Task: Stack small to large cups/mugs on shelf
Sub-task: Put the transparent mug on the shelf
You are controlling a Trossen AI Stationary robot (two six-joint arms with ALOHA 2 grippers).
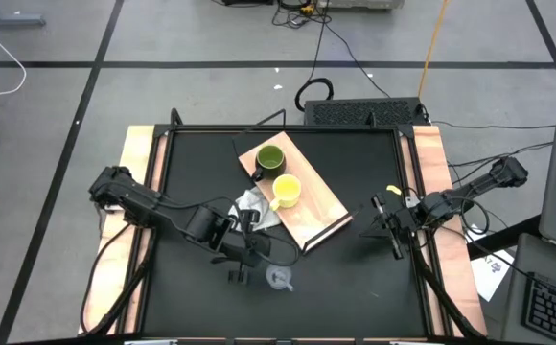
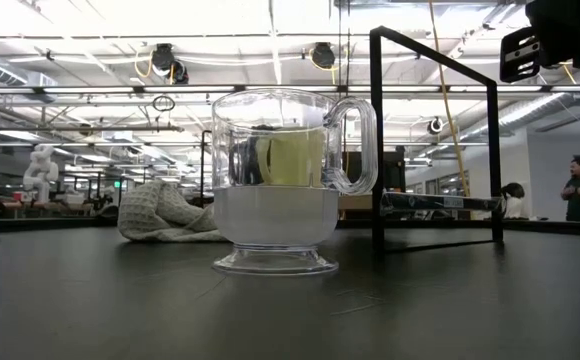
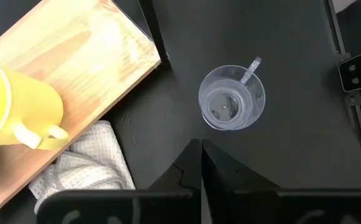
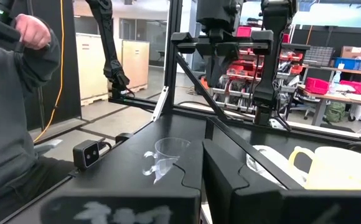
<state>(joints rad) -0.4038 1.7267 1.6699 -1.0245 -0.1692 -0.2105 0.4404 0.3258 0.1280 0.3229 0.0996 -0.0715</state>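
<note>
So the small clear glass cup [image 1: 280, 278] sits upright on the black tabletop [image 1: 355, 278], off the light-wood shelf board [image 1: 307, 206], likely last to go in. Dark green mug [image 1: 269, 160] and bright yellow mug [image 1: 287, 191] are on the board. Left gripper [image 1: 243, 259] hangs above the cup, fingers pinched together, empty. Right gripper [image 1: 393, 235] parked at the right edge, closed.

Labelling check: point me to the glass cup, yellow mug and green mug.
glass cup [image 3: 231, 98]: left wrist view, on its rim and base seen from above.
yellow mug [image 1: 287, 190]: high view, on its open top.
green mug [image 1: 270, 158]: high view, on its open top.
</note>
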